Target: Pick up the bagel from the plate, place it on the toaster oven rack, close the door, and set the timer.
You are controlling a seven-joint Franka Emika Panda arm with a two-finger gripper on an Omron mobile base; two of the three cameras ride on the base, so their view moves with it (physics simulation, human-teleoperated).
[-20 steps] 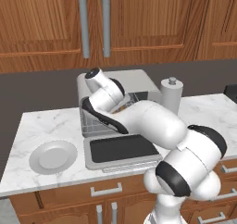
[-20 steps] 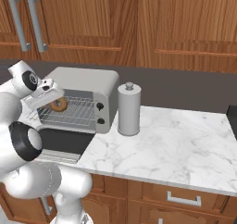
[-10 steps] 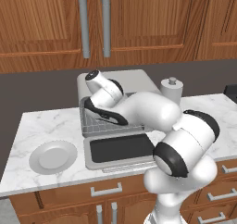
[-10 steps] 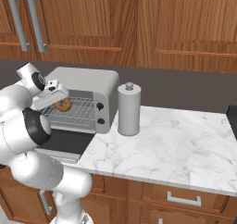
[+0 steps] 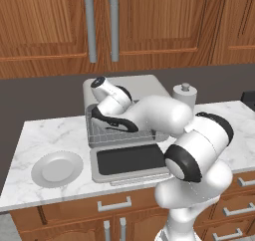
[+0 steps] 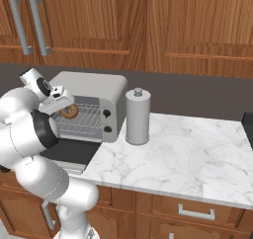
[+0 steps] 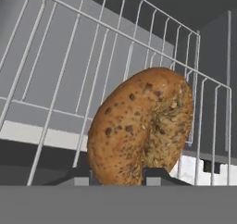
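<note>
Gripper (image 7: 118, 174): pinching the bagel (image 7: 141, 126) – jaws on either side of it.
Bagel: over the rack (image 7: 60, 65), inside the oven.
Door (image 5: 130, 161): down flat, open.
Plate (image 5: 57, 168): left on counter – bare.

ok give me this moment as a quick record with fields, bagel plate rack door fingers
bagel: held between the fingers, over the rack at the oven mouth
plate: on the counter left of the oven, nothing on it
rack: inside the oven cavity
door: folded down open
fingers: shut on the bagel
</note>
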